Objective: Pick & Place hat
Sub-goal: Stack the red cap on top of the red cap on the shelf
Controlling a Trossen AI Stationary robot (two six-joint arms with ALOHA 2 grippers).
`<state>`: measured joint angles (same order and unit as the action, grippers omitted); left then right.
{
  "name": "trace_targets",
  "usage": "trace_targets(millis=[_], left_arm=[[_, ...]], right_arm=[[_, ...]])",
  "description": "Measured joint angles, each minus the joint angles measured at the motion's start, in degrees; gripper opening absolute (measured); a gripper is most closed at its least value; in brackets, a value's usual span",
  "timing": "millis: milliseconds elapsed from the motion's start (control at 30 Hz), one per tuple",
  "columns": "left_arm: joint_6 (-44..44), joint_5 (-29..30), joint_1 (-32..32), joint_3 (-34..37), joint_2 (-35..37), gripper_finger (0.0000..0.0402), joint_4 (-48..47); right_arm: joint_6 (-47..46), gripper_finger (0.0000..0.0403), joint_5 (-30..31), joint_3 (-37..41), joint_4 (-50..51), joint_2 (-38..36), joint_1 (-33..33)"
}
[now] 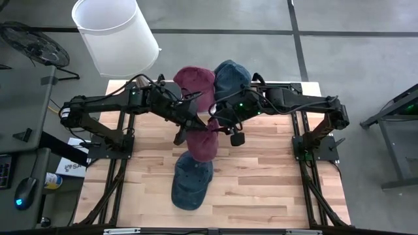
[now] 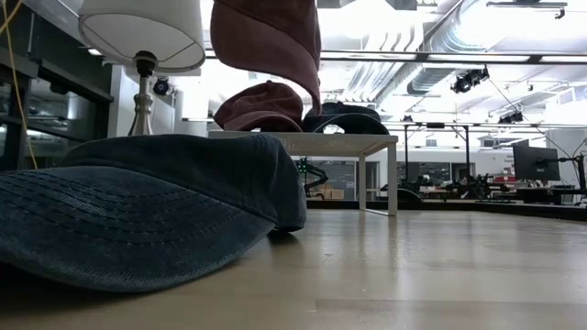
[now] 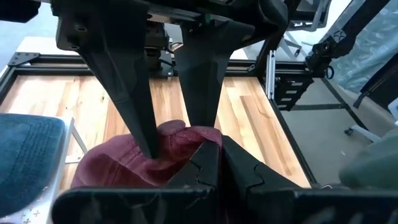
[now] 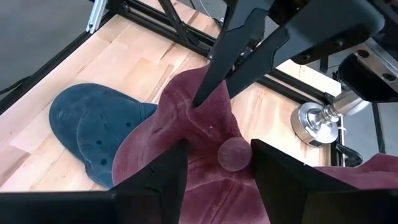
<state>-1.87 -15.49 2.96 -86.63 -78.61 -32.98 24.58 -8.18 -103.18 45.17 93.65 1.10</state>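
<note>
Maroon hat point(image 1: 204, 140) hangs above the tabletop point(image 1: 274, 176), pinched by the closed left gripper point(image 1: 185, 130). Just beside it, the right gripper point(image 4: 214, 165) stands open, its fingers either side of the crown's button. A blue hat point(image 1: 191, 184) lies on the wood below, near the front edge. Two more hats rest behind on a small stand point(image 2: 303, 142).

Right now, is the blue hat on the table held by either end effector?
No. In the high view the blue hat lies alone on the table, while both end effectors are at the maroon hat.
</note>
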Motion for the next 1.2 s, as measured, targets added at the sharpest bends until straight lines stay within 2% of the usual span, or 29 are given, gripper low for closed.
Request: trace_targets(millis=[400, 833, 1200], left_arm=[[-2.07, 0.0, 0.0, 0.0, 0.0, 0.0, -0.05], [-3.23, 0.33, 0.0, 0.0, 0.0, 0.0, -0.21], [-4.04, 0.28, 0.0, 0.0, -0.09, 0.0, -0.19]], right_arm=[[1.22, 0.0132, -1.69, 0.0, 0.02, 0.04, 0.04], [1.08, 0.0036, -1.85, -0.04, 1.78, 0.04, 0.04], [-3.69, 0.0035, -1.88, -0.07, 4.42, 0.04, 0.04]])
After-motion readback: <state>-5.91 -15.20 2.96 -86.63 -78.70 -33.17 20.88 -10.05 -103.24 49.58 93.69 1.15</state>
